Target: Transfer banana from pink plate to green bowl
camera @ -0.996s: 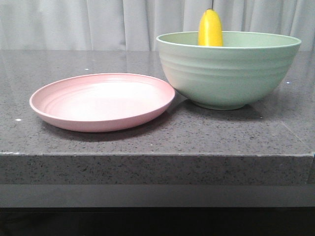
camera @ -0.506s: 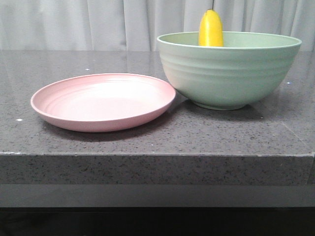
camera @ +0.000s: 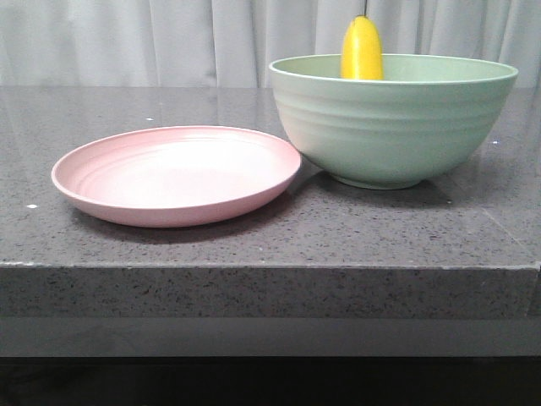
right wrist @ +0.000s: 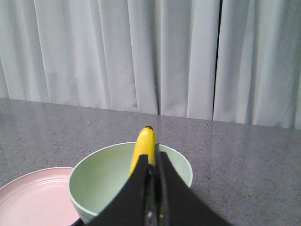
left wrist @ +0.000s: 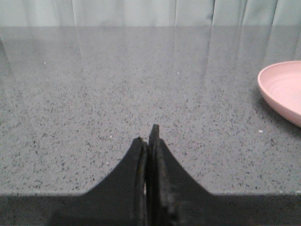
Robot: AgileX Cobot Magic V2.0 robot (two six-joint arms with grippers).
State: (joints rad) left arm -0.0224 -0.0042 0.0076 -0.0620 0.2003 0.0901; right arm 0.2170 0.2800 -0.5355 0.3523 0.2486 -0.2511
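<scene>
The banana (camera: 362, 51) stands on end inside the green bowl (camera: 393, 118), leaning on its far wall, its tip above the rim. The right wrist view shows it too (right wrist: 143, 148) in the bowl (right wrist: 94, 176). The pink plate (camera: 176, 174) lies bare to the left of the bowl, its rim touching it. My right gripper (right wrist: 153, 160) is shut and empty, back from the bowl on its near side. My left gripper (left wrist: 147, 136) is shut and empty over bare counter, the plate's edge (left wrist: 282, 89) off to its side. Neither gripper shows in the front view.
The dark speckled stone counter (camera: 254, 245) ends in a front edge close below the plate and bowl. Grey curtains (camera: 169, 42) hang behind it.
</scene>
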